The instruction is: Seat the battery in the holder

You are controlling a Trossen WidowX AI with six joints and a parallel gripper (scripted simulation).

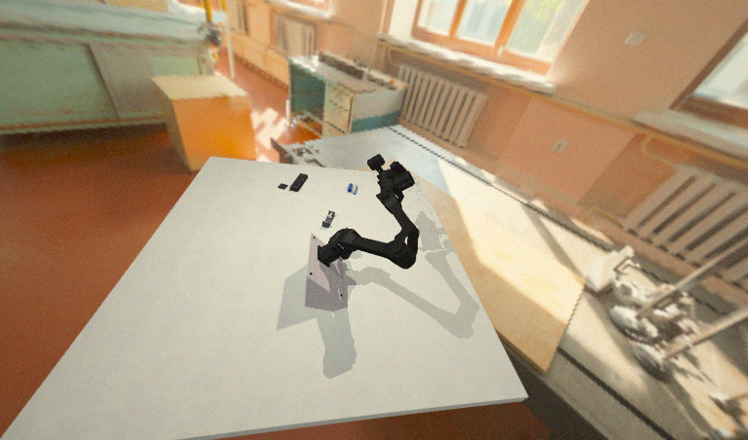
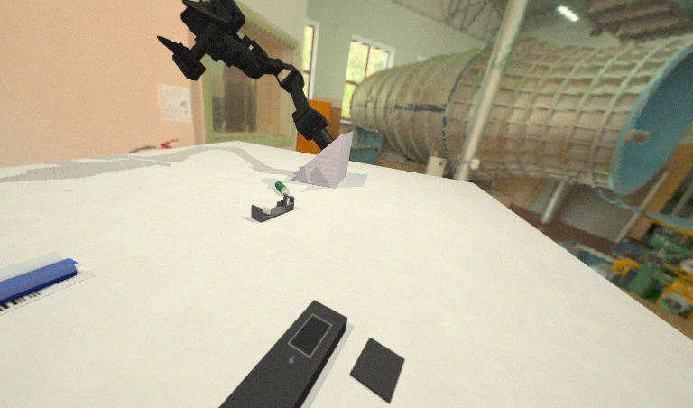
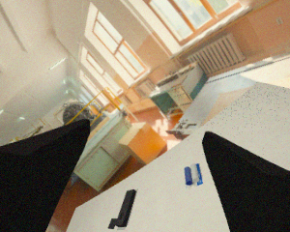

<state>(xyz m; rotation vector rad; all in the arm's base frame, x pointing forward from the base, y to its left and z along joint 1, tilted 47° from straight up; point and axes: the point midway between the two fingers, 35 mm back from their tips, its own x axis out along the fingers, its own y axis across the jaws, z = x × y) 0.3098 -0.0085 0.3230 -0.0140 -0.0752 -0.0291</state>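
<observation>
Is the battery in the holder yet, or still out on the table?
Out. The green battery lies on the table just behind the holder, whose cradle looks empty. The open gripper hangs high above, holding nothing.

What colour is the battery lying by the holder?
Green, with a pale metallic tip toward the holder; the battery shows best in the exterior view.

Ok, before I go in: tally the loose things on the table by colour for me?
Green: 1, the battery
Dark grey or black: 3, the holder, the long block, the flat square
Blue and white: 1, the item at the left edge
Total: 5
</observation>
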